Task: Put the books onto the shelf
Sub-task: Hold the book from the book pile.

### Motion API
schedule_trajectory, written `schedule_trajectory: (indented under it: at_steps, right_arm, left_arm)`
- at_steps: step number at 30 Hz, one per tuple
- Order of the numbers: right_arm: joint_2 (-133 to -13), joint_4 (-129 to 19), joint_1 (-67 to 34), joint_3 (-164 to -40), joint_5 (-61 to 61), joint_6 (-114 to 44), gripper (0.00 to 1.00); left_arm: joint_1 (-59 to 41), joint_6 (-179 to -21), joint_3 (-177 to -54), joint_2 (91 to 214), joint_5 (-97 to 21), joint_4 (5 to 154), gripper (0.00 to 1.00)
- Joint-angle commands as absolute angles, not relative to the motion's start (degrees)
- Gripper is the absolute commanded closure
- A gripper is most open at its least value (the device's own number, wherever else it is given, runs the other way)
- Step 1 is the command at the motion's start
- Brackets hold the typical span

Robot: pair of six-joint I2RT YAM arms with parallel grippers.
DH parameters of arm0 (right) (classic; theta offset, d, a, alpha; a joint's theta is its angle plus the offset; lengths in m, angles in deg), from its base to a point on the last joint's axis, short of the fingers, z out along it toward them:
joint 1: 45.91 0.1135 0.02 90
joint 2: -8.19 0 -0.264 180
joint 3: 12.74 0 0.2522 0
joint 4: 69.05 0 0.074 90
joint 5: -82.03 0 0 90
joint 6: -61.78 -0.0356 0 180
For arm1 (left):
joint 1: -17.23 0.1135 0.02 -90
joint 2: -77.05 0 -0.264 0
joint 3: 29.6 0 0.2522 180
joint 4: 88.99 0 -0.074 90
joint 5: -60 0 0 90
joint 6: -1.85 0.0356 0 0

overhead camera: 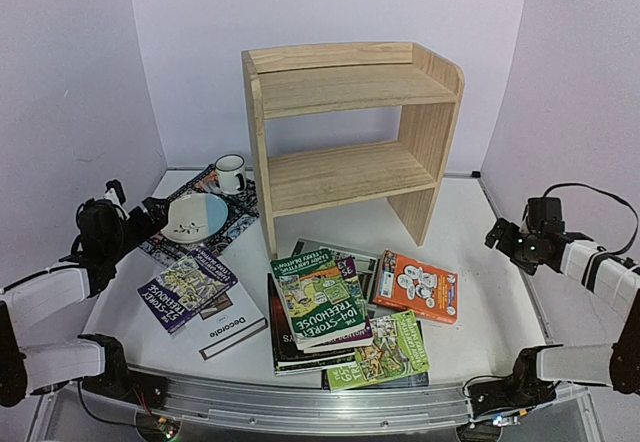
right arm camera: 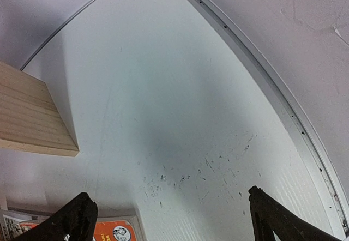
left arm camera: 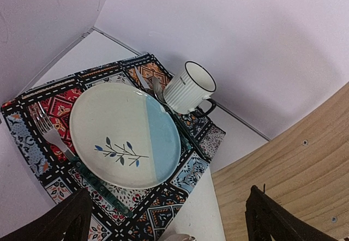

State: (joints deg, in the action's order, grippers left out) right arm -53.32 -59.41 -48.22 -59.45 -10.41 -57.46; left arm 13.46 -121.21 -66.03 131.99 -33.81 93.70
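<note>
The pine shelf (overhead camera: 350,132) stands at the back of the table, both tiers bare. Before it lie the books: a green one (overhead camera: 320,297) on top of a dark stack (overhead camera: 300,350), an orange one (overhead camera: 415,287), a second green one (overhead camera: 385,354), a purple one (overhead camera: 187,284) and the white "Decorate" (overhead camera: 232,324). My left gripper (overhead camera: 152,212) (left arm camera: 169,219) hangs open over the mat's near edge, holding nothing. At the right, my right gripper (overhead camera: 497,234) (right arm camera: 174,219) is open above bare table, with the orange book's corner (right arm camera: 114,231) by its left finger.
A patterned black mat (left arm camera: 32,110) left of the shelf carries a cream and blue plate (left arm camera: 122,134), a white ribbed mug (left arm camera: 191,85) and a fork (left arm camera: 52,137). The shelf's side panel (left arm camera: 294,164) is close to the left gripper's right. White walls enclose the table.
</note>
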Motion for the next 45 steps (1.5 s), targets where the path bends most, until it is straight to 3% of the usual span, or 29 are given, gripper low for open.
schedule_trajectory:
  at_steps: [1, 15, 21, 33, 41, 45]
  right_arm:
    - [-53.34, -56.28, -48.11, -61.61, -10.2, -58.29, 0.02]
    - [-55.33, -46.37, -44.82, -66.53, 13.12, -56.93, 0.02]
    - [-56.48, -44.03, -28.5, -69.49, 10.24, -60.18, 0.02]
    - [-70.58, -48.28, 1.63, -79.52, 1.6, -68.8, 0.19]
    - [-78.57, -51.78, 8.12, -83.97, 1.42, -69.78, 0.3]
    - [-80.22, -49.95, 10.47, -87.89, -1.76, -68.51, 0.33]
  left_arm:
    - [13.36, -120.22, -66.27, 132.01, -39.0, 94.65, 0.01]
    - [13.38, -121.57, -64.81, 131.27, -46.22, 94.65, 0.01]
    - [13.39, -123.05, -64.86, 131.81, -50.84, 94.65, 0.01]
    - [13.05, -129.08, -62.1, 129.2, -65.42, 94.57, 0.0]
    - [10.18, -133.05, -59.03, 123.9, -70.47, 94.48, 0.0]
    - [1.22, -135.01, -59.65, 124.8, -65.35, 94.54, 0.0]
